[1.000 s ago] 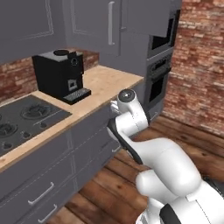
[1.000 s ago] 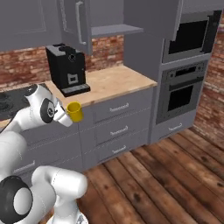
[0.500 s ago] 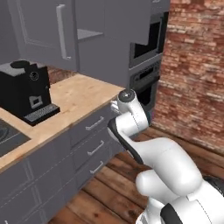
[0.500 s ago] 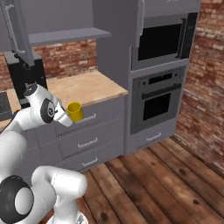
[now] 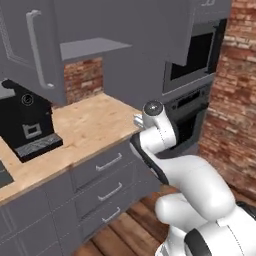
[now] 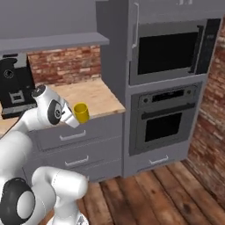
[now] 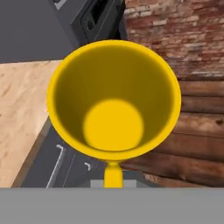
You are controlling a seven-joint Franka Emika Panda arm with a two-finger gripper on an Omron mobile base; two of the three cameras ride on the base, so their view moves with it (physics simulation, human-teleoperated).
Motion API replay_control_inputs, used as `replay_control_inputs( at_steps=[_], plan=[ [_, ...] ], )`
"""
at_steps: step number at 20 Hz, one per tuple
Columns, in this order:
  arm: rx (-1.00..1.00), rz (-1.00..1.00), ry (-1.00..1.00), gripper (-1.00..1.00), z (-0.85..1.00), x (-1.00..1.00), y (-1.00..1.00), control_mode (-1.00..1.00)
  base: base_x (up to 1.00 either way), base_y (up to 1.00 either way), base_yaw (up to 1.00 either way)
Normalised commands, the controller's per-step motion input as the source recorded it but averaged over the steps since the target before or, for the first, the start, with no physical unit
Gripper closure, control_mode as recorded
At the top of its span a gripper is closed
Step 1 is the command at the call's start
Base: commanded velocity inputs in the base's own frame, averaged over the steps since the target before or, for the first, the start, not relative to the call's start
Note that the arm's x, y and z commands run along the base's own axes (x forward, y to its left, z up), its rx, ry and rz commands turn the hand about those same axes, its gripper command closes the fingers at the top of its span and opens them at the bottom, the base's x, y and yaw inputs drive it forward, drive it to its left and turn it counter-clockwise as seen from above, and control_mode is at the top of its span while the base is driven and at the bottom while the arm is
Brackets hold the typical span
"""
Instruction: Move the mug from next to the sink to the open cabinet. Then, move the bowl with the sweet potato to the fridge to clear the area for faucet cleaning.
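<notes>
My gripper (image 6: pixel 77 115) is shut on the small bright-yellow mug (image 6: pixel 81 112) and holds it in the air at the counter's front edge, above the drawers. In the hand view I look straight into the mug (image 7: pixel 113 100), and its handle points down towards the fingers. The open cabinet (image 5: pixel 95 49) hangs above the counter, its grey shelf bare and its door (image 5: pixel 30 45) with the long bar handle swung out to the left. That shelf (image 6: pixel 52 41) is above and behind the mug. The sink, bowl, sweet potato, fridge and faucet are out of view.
A black coffee machine (image 5: pixel 27 122) stands on the wooden counter (image 5: pixel 95 125) left of the arm. To the right, a tall grey column holds a microwave and wall oven (image 6: pixel 169 118). Drawers (image 5: pixel 107 182) are below the counter, and a brick wall lies far right.
The base has driven right along the counter, so the whole scene slid left. The stove has almost left the view and the open cabinet and oven column are closer. The mug stays gripped.
</notes>
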Motion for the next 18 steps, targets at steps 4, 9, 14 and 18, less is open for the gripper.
replay_control_inputs(
  at_steps=[4, 9, 14, 18],
  plan=[
    [0.00, 0.00, 0.00, 1.00, 0.00, 0.00, 0.00, 1.00, 0.90, -0.04, 0.62],
    [0.00, 0.00, 0.00, 1.00, 0.00, 0.00, 0.00, 1.00, 0.77, -0.04, 0.60],
    [0.00, 0.00, 0.00, 1.00, 0.00, 0.00, 0.00, 1.00, 0.47, -0.10, 0.46],
    [0.00, 0.00, 0.00, 1.00, 0.00, 0.00, 0.00, 1.00, 0.79, -0.21, 0.04]
  ],
)
